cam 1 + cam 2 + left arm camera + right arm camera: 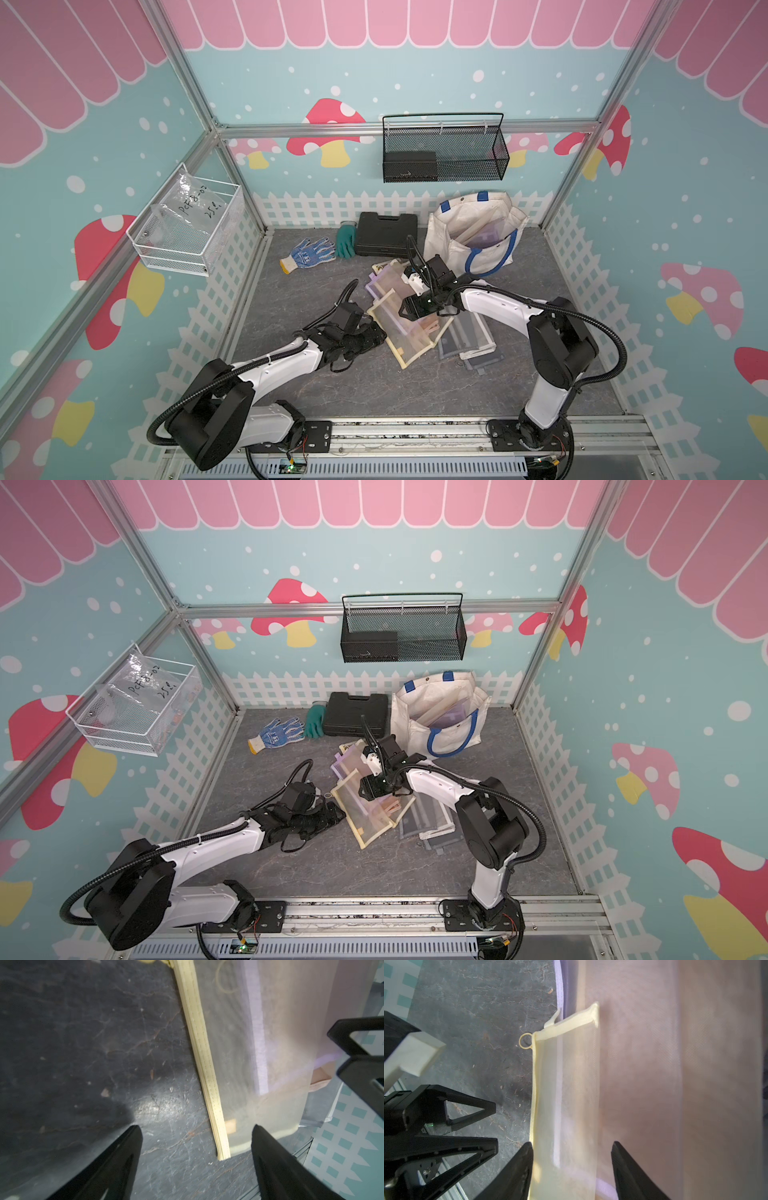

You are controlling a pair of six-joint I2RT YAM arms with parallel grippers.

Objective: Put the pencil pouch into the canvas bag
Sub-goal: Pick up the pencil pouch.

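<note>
Right wrist view: I see right gripper fingers spread astride yellow mesh pencil pouch; left gripper fingers spread at its edge; other pouches beneath.

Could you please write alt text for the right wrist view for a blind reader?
The right gripper, jaws open, straddles one end of a yellow mesh pouch lying across other pouches; the left gripper is open nearby.

Clear plastic bag in white wire basket: handwritten "PCF8-02" and "25 e.", second line uncertain.
</note>
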